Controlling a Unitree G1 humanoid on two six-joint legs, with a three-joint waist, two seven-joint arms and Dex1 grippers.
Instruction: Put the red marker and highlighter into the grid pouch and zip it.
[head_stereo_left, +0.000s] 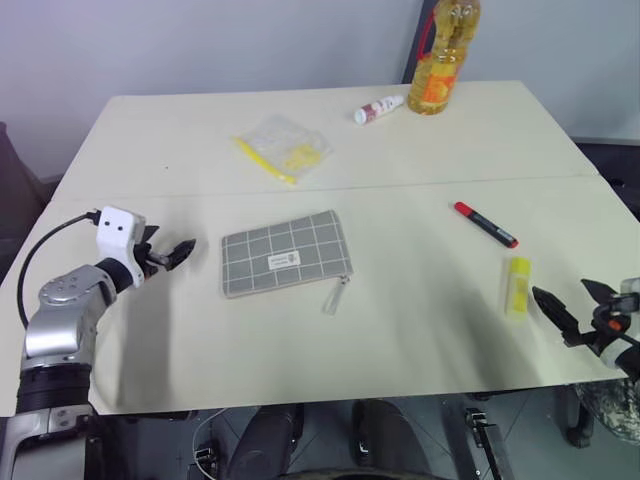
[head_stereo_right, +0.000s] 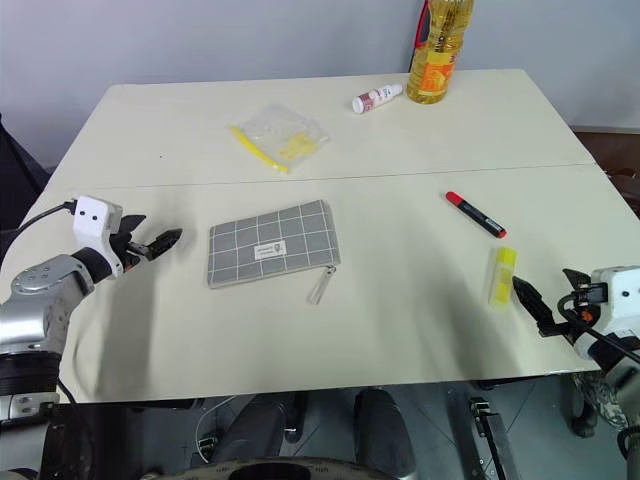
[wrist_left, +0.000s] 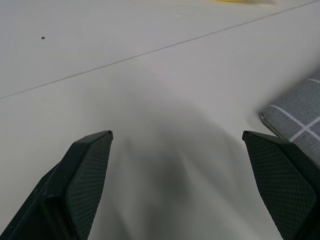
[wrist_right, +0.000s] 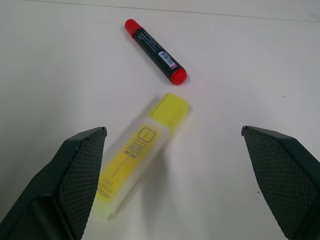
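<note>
Pale desk (head_stereo_left: 400, 330) carries the highlighter (head_stereo_left: 517, 285) at 10 o'clock of the right fingers (head_stereo_left: 566, 304), long axis 12-to-6; both grippers empty, spread apart; nearer arm: right.

My left gripper (head_stereo_left: 172, 256) hung at about eight o'clock in the head views, its arm bent in from the lower left corner, fingers spread wide and pointing toward three o'clock. My right gripper (head_stereo_left: 568, 306) sat at four o'clock, jaws equally wide, aimed toward ten o'clock.
</note>
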